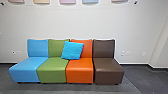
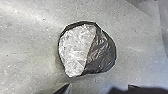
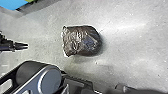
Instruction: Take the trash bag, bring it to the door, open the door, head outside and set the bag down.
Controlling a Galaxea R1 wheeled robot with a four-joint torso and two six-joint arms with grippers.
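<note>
Head view: four armless seats stand side by side in a row, blue (image 1: 26,66), green (image 1: 51,70), orange (image 1: 80,72) and brown (image 1: 108,71), near a pale wall (image 1: 100,23). A bright blue cushion (image 1: 72,50) leans across the backs of the green and orange ones.

Left wrist view: the trash bag (image 2: 101,52), dark with a bright whitish side, rests on the grey floor (image 2: 27,57) out ahead of the jaws of the left gripper (image 2: 99,88), apart from them. I cannot tell whether those jaws are open or closed.

Right wrist view: the bag lies on the floor ahead of the right gripper (image 3: 95,88) too, clear of its jaws, crumpled and shiny. Off to one side of them is a dark narrow-tipped part (image 3: 21,46). Whether these jaws are open or closed, I cannot tell either
</note>
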